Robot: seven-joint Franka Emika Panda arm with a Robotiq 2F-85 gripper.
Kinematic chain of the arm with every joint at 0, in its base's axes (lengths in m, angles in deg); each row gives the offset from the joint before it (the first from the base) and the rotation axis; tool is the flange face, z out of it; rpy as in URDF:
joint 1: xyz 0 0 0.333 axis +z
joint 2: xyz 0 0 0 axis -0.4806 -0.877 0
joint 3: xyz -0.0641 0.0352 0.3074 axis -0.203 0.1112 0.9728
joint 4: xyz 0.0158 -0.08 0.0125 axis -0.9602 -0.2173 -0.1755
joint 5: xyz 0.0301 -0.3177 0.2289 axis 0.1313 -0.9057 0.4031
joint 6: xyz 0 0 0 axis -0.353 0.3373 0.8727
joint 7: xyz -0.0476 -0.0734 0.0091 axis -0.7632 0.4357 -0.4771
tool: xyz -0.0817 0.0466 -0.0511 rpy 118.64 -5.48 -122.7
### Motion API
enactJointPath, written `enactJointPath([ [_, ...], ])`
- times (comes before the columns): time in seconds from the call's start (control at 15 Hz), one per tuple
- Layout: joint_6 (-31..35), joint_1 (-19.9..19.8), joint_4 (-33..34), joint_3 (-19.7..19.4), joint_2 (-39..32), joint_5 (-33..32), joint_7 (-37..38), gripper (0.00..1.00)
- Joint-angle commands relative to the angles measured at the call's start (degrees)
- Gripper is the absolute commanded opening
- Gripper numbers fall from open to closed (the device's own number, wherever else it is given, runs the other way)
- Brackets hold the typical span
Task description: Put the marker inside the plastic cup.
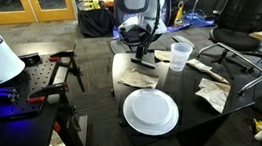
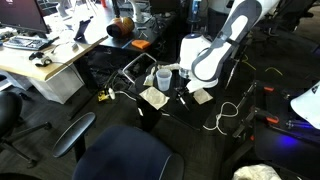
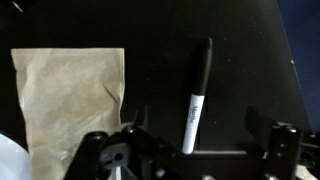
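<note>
The marker (image 3: 194, 100) lies flat on the black table; it has a black cap and a white labelled barrel. My gripper (image 3: 198, 128) is open and low over it, with one finger on each side of the barrel and not touching it. In both exterior views the gripper (image 1: 144, 57) (image 2: 185, 90) points down at the table and in the first the marker shows just below it. The plastic cup (image 1: 179, 56) (image 2: 162, 77) stands upright, a translucent whitish tumbler, a short way beside the gripper. It is out of the wrist view.
A round white plate (image 1: 150, 111) lies near the table's front edge. Brown paper napkins (image 1: 136, 77) (image 1: 212, 92) (image 3: 70, 100) lie around the gripper. Office chairs (image 1: 238, 41), desks and cables surround the small black table (image 1: 183, 100).
</note>
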Motion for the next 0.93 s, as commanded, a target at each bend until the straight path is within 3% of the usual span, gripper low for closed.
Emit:
enactJointPath([
  [0.0,0.7,1.2,1.8,-1.3,-1.8,0.2,2.6,1.00],
  [0.87,0.3,1.4,5.7,-3.0,-4.8,0.0,5.1,1.00],
])
